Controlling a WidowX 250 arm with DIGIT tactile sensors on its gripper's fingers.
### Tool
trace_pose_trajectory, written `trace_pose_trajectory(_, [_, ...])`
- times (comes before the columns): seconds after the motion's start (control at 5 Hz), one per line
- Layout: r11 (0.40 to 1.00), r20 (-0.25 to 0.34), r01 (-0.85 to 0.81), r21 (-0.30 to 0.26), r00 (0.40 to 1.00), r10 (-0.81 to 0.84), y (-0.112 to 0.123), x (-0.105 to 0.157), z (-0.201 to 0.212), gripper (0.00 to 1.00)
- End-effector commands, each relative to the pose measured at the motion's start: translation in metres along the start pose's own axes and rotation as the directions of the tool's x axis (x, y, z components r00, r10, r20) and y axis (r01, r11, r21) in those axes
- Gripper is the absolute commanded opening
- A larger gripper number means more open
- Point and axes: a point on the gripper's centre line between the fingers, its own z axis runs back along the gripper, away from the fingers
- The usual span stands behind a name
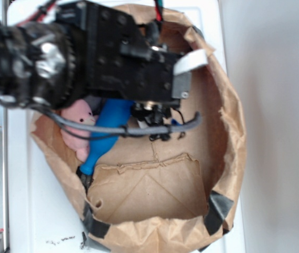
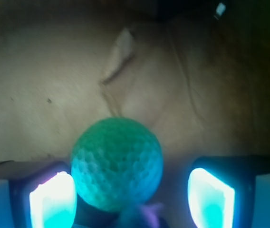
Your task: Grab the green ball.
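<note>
Mint-green and dimpled, the green ball point(image 2: 117, 164) sits low in the wrist view between the two glowing fingers point(image 2: 53, 199) of the gripper point(image 2: 131, 199) — spread wide, nothing pinched yet, ball close against the left-hand pad and a clear gap over to the right-hand pad point(image 2: 210, 197). Hidden in the exterior view, though: arm and black gripper body point(image 1: 133, 58) cover that part of the brown paper bag point(image 1: 228, 153), with only the pink plush bunny point(image 1: 78, 126) and the blue bowling pin point(image 1: 105, 137) showing beside and under the arm. Judged as the closing step, reach apparently done. Best done by shifting slightly toward the left-hand side first, so both pads meet the ball across its widest part rather than one pad shoving it sideways. Closing slowly and evenly, since a hard round ball on crumpled paper will likely roll or squirt out forward if pinched off-centre or above its middle. Worth keeping low enough that the pads land at or just under the equator (cannot tell from these views whether the fingertips touch the bag floor). Something purplish and blurred just below the ball — unclear what, perhaps a neighbouring toy; worth avoiding in the pinch. Lifting only once the ball sits firm between both pads.
</note>
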Motion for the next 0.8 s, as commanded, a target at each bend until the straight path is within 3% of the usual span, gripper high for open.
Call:
trace_pose_trajectory(0.0, [0.999, 0.055, -0.034, -0.010, 0.998, 0.034, 0.007, 0.009, 0.010, 1.00])
trace_pose_trajectory(0.4, [0.998, 0.055, 0.043, -0.041, 0.998, -0.041, -0.018, 0.009, -0.008, 1.00])
trace_pose_trajectory(0.6, [0.997, 0.037, 0.064, -0.036, 0.997, -0.063, -0.020, 0.003, -0.007, 0.73])
